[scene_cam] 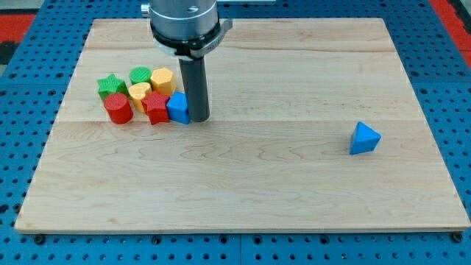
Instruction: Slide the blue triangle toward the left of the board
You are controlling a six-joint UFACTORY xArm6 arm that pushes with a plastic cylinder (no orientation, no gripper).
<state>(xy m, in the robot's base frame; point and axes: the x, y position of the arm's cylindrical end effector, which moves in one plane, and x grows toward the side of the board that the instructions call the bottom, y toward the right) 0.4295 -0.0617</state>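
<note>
Blue triangle (364,138) was the block to move, and it lay alone near the view's right edge of the table (243,199), well apart from everything else. My tip (197,118) was far from it, at the view's left, standing just beside the right face of a blue block (177,107) whose shape I could not make out clearly; it seemed to touch it or nearly so. This arm carried only the rod, so there were no fingers to be apart or together.

Next to the blue block sat a tight cluster: a red star (155,107), a red cylinder (118,108), a yellow block (139,92) that looked like a heart, a second yellow block (162,78), a green star (111,85) and a green block (140,75). They were touching or almost touching each other.

In my judgement the task was hardly begun, because the triangle was still on the wrong side. The first risk was at the tip itself: any motion toward the view's left would have pushed the blue block into the cluster and scattered it. The second risk was the triangle's shape. If the tip met one of its slanted sides off centre, the block could turn and slip past the rod instead of sliding straight. A long push also could drift toward the cluster.
</note>
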